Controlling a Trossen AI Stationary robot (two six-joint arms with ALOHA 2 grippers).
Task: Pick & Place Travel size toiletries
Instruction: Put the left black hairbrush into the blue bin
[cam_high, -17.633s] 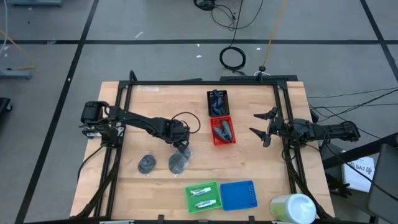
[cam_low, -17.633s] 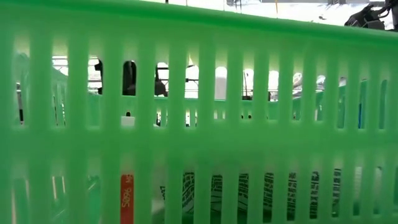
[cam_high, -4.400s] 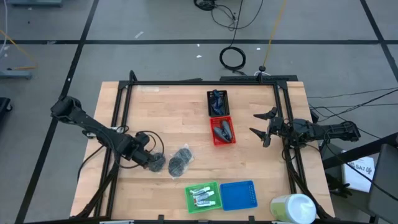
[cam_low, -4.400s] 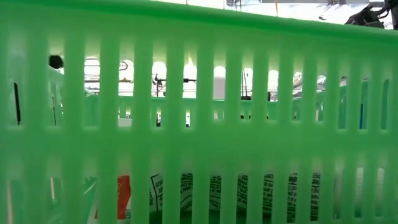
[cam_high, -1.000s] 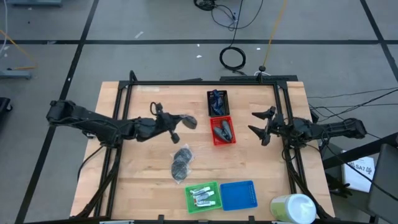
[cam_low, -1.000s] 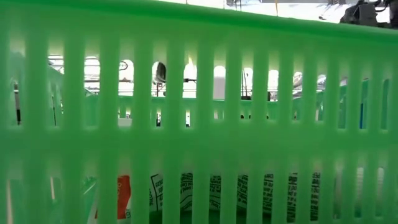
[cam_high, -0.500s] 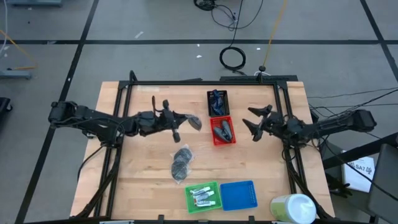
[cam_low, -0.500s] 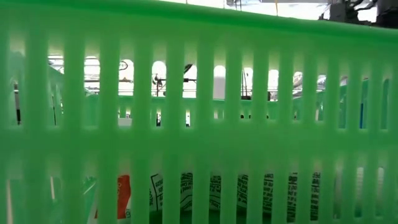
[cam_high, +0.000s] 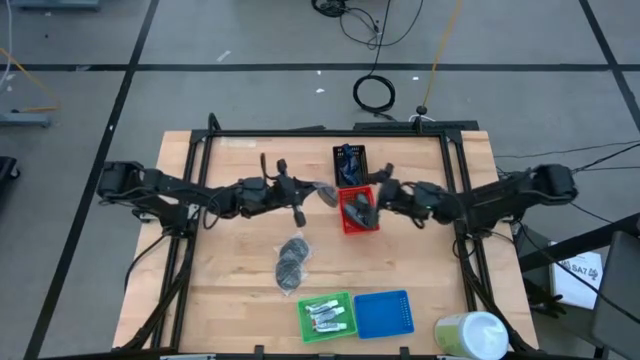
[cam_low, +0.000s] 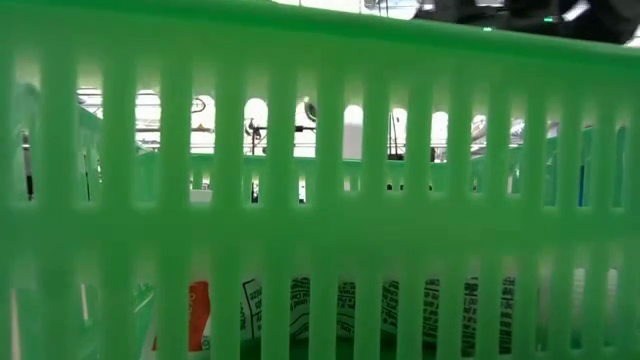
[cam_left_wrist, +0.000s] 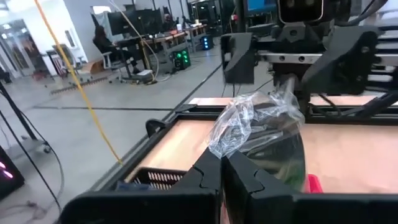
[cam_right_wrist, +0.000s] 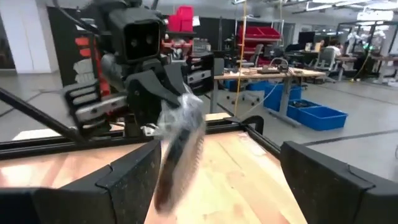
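My left gripper (cam_high: 312, 192) reaches in from the table's left and is shut on a round dark pad in clear wrap (cam_high: 327, 194), next to the red basket (cam_high: 360, 231). In the left wrist view the pad (cam_left_wrist: 277, 146) stands beyond my shut fingers. My right gripper (cam_high: 372, 196) is open over the red basket, facing the pad (cam_right_wrist: 180, 149), and its fingers (cam_right_wrist: 124, 180) stand on either side without touching. The second wrapped pad (cam_high: 291, 258) lies flat on the table. White tubes (cam_high: 326, 316) lie in the green basket, and dark bottles lie in the black basket (cam_high: 350, 150) and the red one. My left gripper pinches the crumpled clear wrap at the pad's edge (cam_left_wrist: 227, 140) between its two fingers. The fingers come level from the table's left. The pad is lifted clear of the table and stands on edge beyond the fingertips.
The green basket (cam_high: 327, 315) and the blue basket (cam_high: 383, 313) sit at the near edge, with a large white-and-green cylinder (cam_high: 470, 335) at the near right corner. The green basket's wall (cam_low: 320, 200) fills the low view. A black frame borders the table.
My left gripper has carried the pad toward the table's right, up to the red basket. My right gripper has moved toward the table's left, from the right frame rail to above the red basket, and now faces the pad. The second pad has stayed in place.
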